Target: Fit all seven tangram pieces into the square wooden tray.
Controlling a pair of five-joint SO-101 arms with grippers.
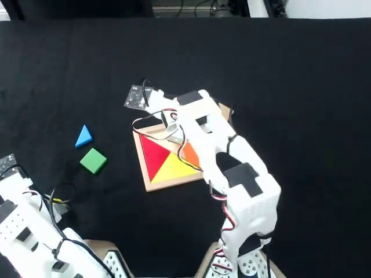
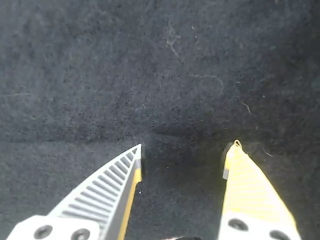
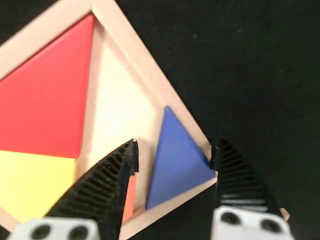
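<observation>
The square wooden tray (image 1: pixel 152 184) lies mid-table and holds a red triangle (image 1: pixel 152 152), a yellow triangle (image 1: pixel 174 168) and an orange piece (image 1: pixel 191 154). My right arm (image 1: pixel 200 119) leans over its far side. In the right wrist view, my right gripper (image 3: pixel 175 150) is open astride a dark blue triangle (image 3: pixel 177 160). That triangle lies in the tray's corner (image 3: pixel 145 75), with one tip at the rim beside a finger. A bare patch of tray floor (image 3: pixel 117 115) separates it from the red triangle (image 3: pixel 45 100). My left gripper (image 2: pixel 187 147) hangs open over bare black cloth.
A small light-blue triangle (image 1: pixel 84 136) and a green square (image 1: pixel 93 160) lie loose on the cloth left of the tray. The left arm (image 1: pixel 26 226) sits at the table's near left corner. Black cloth covers the whole table.
</observation>
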